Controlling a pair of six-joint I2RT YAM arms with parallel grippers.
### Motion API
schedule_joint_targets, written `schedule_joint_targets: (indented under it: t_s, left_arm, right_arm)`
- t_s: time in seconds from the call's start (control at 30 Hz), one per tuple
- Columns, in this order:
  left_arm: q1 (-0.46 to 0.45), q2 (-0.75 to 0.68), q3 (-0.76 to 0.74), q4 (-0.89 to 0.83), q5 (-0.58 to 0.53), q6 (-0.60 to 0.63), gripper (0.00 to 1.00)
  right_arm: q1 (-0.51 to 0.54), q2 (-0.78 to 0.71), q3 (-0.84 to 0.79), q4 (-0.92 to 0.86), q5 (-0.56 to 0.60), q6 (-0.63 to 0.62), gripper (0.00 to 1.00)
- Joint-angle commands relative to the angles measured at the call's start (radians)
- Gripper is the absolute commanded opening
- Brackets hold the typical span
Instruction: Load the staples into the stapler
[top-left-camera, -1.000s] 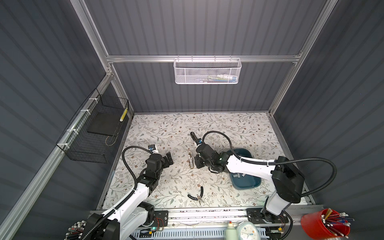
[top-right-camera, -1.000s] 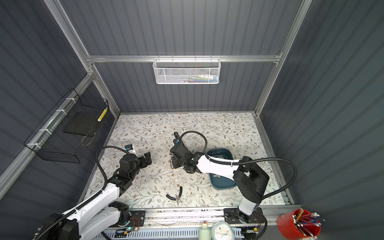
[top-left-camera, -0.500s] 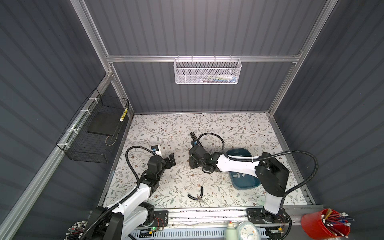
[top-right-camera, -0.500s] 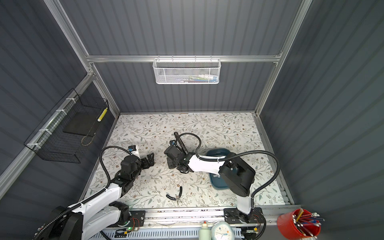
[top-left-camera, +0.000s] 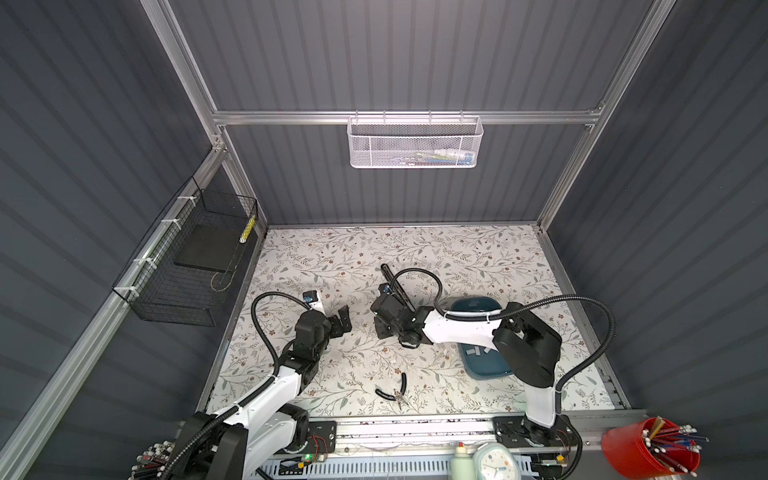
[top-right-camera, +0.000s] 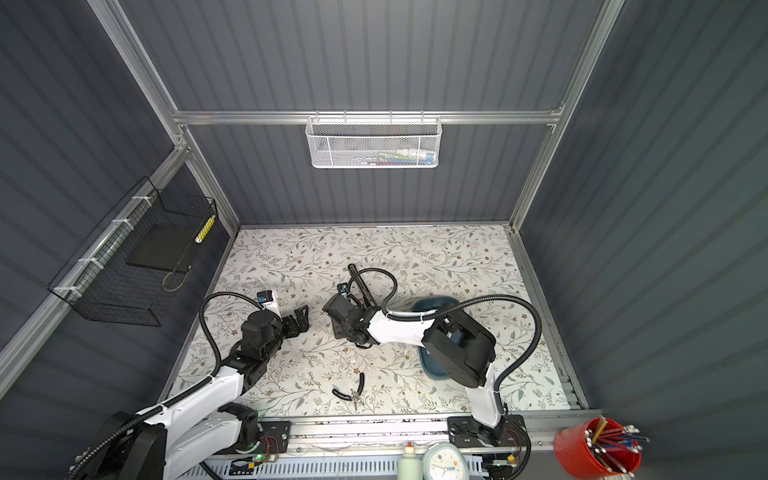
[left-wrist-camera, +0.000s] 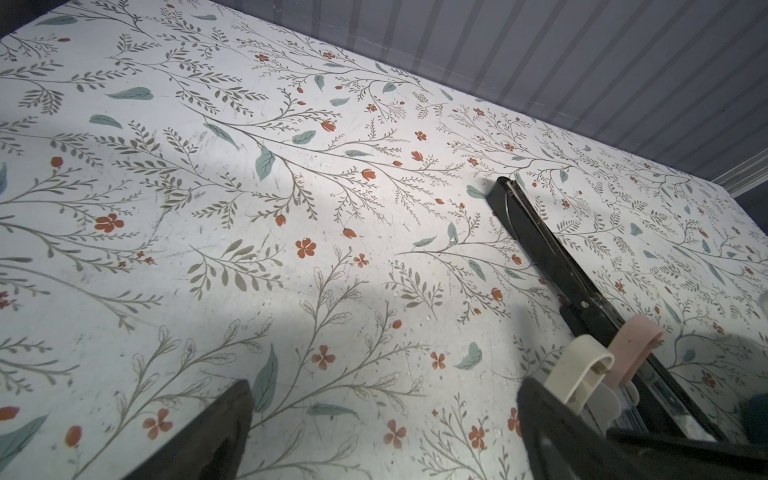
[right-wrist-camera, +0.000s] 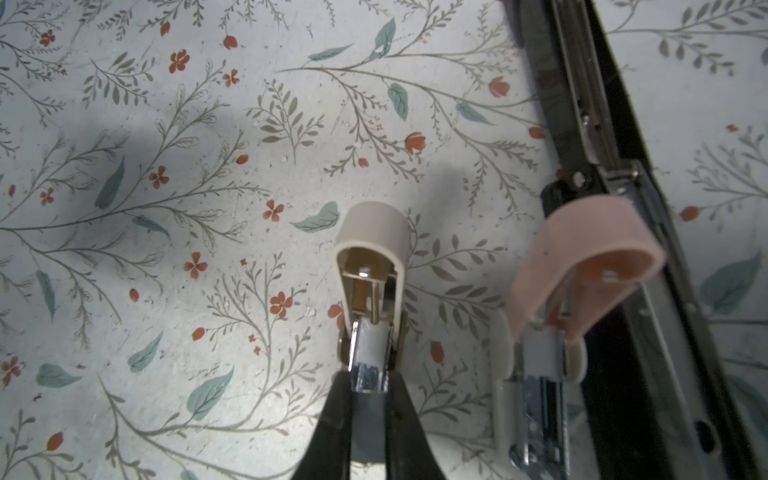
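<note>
1. The left fingers (top-left-camera: 343, 319) stand wide apart and empty above the table (top-left-camera: 332, 257), left of the middle.
2. The right fingers (right-wrist-camera: 349, 399) are pressed together on a small silver piece (right-wrist-camera: 368, 370) that ends in a beige curved cap. I cannot tell whether it is a strip of staples.
3. The black stapler (top-left-camera: 392, 281) lies opened flat on the table, just beside the right fingers. A pink-capped piece (right-wrist-camera: 582, 257) rests against it.
4. The staples (top-left-camera: 473, 352) lie in the teal tray (top-left-camera: 478, 300), partly hidden by the right arm.
</note>
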Motion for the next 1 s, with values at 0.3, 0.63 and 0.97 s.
schedule_joint_targets:
  t_s: [0.3,0.63,0.97]
  left_arm:
    - [0.003,-0.008,-0.013,0.027,0.005,0.015,0.99]
    - [0.003,-0.006,-0.012,0.027,0.006,0.012,0.99]
    - [0.003,-0.005,-0.013,0.029,0.008,0.014,0.99]
  right_arm:
    - [0.018,0.026,0.041,-0.005,0.03,0.03,0.07]
    - [0.021,0.045,0.056,-0.018,0.036,0.045,0.07]
    - [0.022,0.056,0.051,-0.015,0.033,0.053,0.07]
